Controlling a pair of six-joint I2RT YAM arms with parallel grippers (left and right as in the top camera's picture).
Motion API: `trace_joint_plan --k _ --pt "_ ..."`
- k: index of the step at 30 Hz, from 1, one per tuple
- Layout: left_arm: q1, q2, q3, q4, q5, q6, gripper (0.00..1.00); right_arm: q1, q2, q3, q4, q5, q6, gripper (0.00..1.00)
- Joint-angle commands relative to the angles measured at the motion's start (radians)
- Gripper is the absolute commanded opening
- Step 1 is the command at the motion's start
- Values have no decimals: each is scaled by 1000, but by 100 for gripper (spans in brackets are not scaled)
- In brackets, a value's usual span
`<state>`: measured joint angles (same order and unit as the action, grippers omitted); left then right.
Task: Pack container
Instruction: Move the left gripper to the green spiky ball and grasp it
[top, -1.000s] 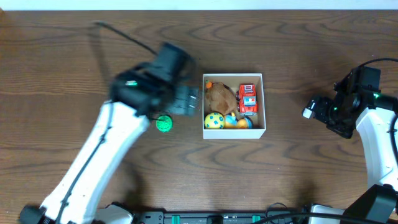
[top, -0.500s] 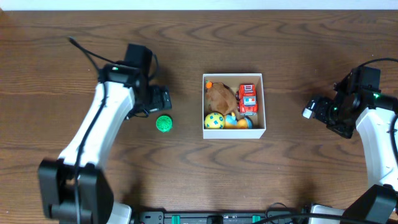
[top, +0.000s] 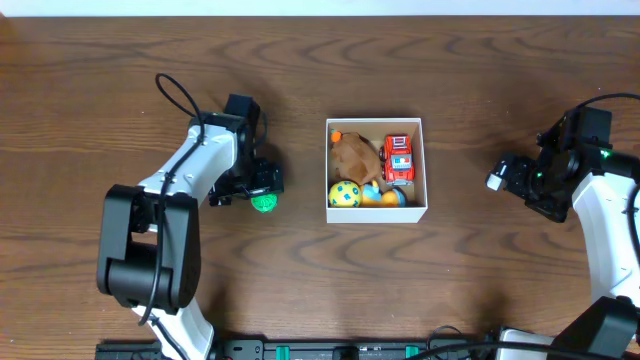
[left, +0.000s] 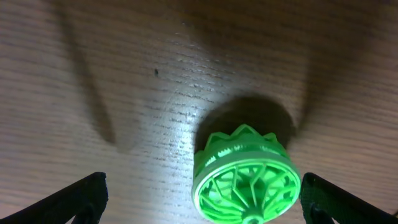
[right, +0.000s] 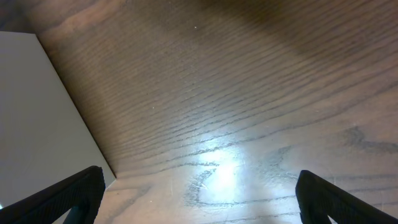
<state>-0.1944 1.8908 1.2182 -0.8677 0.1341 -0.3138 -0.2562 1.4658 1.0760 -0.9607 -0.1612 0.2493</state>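
Note:
The container (top: 423, 160) is a small white-walled open box at the table's middle. It holds a brown plush toy (top: 354, 156), a red toy truck (top: 398, 158), a yellow spotted ball (top: 344, 194) and small orange and blue toys. A green ridged wheel-like toy (top: 264, 203) lies on the table left of the container. My left gripper (top: 260, 187) is open right over the green toy (left: 247, 178), which lies between the fingers, nearer the right one. My right gripper (top: 512, 175) is open and empty, far right of the container, whose white wall (right: 37, 118) shows in its wrist view.
The dark wood table (top: 320, 270) spreads around the container. A black cable (top: 175, 95) loops off the left arm. A dark base bar (top: 330, 350) runs along the front edge.
My left arm has swung back from beside the container, then come down with its open gripper over the green toy. The right arm has not moved.

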Motion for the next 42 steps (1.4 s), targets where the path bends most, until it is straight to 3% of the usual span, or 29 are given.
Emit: trace_joint_plan --k 1,16,30,36,42 --pt "-2 25 2 -1 8 13 98 -5 -2 -3 0 -4 -4 99" --pt "-1 64 -25 40 8 13 98 -5 -2 -3 -2 -4 -4 99" --pt "-2 64 -26 32 9 13 59 -5 -2 -3 -2 -4 -4 99" --pt "-1 64 -25 13 9 13 58 -5 -2 -3 -2 -4 -4 99" --pt "-2 58 -23 -8 8 13 49 -5 -2 -3 -2 -4 -4 99"
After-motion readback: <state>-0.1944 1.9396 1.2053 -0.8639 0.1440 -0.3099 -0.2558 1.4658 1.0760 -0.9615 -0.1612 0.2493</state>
